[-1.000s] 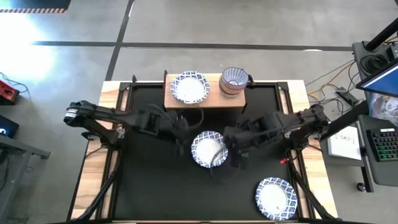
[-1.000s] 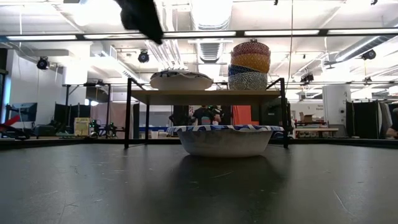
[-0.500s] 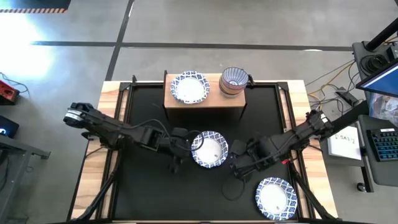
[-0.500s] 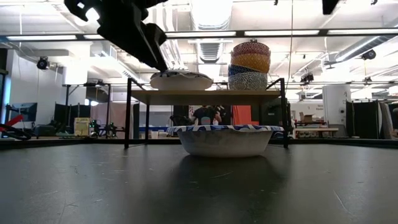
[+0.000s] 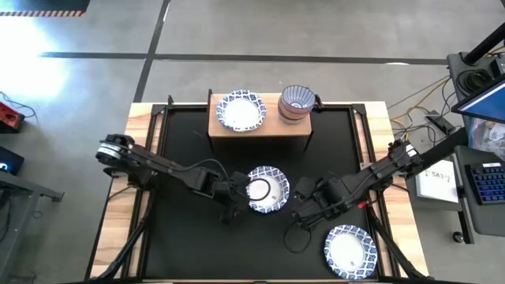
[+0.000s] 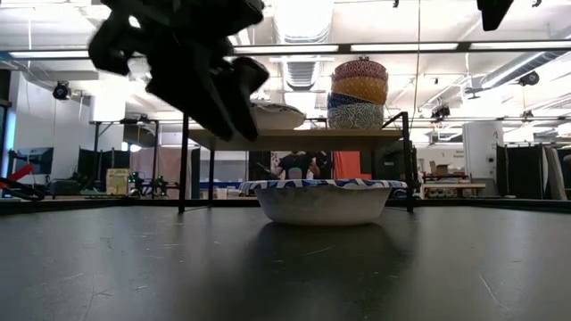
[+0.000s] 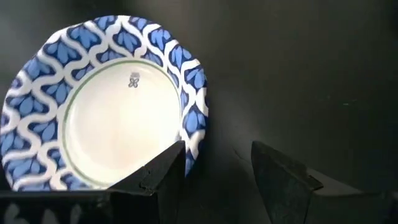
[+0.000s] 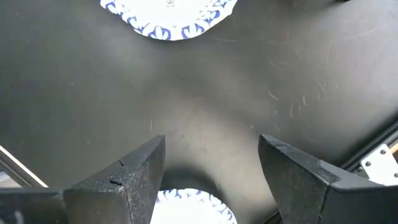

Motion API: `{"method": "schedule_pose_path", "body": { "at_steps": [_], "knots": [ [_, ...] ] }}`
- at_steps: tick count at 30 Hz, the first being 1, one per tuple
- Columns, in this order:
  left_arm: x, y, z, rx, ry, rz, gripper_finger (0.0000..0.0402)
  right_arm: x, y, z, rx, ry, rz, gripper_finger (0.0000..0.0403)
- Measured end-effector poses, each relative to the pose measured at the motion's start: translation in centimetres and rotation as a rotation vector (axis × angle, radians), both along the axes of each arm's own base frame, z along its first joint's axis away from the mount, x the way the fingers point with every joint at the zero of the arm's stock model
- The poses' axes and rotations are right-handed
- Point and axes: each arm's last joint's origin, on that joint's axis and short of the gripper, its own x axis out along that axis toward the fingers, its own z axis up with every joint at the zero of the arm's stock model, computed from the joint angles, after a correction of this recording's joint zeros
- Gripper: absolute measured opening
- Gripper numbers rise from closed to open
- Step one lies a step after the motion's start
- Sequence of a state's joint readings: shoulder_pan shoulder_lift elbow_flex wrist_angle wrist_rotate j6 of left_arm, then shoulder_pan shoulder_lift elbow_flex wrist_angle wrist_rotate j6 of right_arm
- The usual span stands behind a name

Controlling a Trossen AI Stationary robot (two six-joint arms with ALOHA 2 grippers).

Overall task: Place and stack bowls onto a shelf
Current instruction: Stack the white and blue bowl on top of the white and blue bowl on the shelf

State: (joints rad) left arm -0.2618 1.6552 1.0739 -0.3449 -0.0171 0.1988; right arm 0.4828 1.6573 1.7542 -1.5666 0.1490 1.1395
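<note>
Blue-and-white ceramic, the centre bowl (image 5: 267,189) sits on the black surface (image 5: 181,244) as the left hand (image 5: 237,199) hangs over its nine o'clock rim, fingers apart and empty, seemingly lining up to straddle the edge. At twelve o'clock the wooden shelf (image 5: 256,126) carries one wide bowl (image 5: 240,110) beside the small-bowl stack (image 5: 297,102); the right hand (image 5: 304,214), spread wide, waits between the centre bowl and the spare bowl (image 5: 348,252) at five o'clock.

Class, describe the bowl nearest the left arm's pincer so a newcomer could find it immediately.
Start at the wooden-topped shelf at the far edge of the black table. In front of it, mid-table, sits a shallow white bowl with a blue-patterned rim. Its lookalikes sit elsewhere: one on the shelf, one at the table's near right corner.
</note>
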Motion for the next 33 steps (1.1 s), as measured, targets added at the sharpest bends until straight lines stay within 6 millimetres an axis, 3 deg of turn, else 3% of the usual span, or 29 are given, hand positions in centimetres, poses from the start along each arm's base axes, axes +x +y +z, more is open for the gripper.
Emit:
{"method": "schedule_pose_path", "body": {
  "at_steps": [8, 17, 30, 33],
  "knots": [
    [2.3, 0.1, -2.8, 0.083, 0.051, -0.026, 0.0166, 0.0, 0.0, 0.0, 0.003, -0.006, -0.016, 0.0247],
    [3.8, 1.2, -4.1, 0.181, 0.068, 0.087, 0.0159, 0.1, 0.0, 0.0, -0.003, -0.012, -0.005, 0.0246],
    [3.9, 1.6, -4.1, 0.172, 0.061, 0.103, 0.0014, 0.3, 0.2, 0.0, -0.014, -0.049, 0.004, 0.0246],
    [3.8, 1.6, -3.9, 0.15, 0.065, 0.107, 0.0006, 0.3, 0.2, 0.0, -0.014, -0.049, 0.004, 0.0245]
  ]
}}
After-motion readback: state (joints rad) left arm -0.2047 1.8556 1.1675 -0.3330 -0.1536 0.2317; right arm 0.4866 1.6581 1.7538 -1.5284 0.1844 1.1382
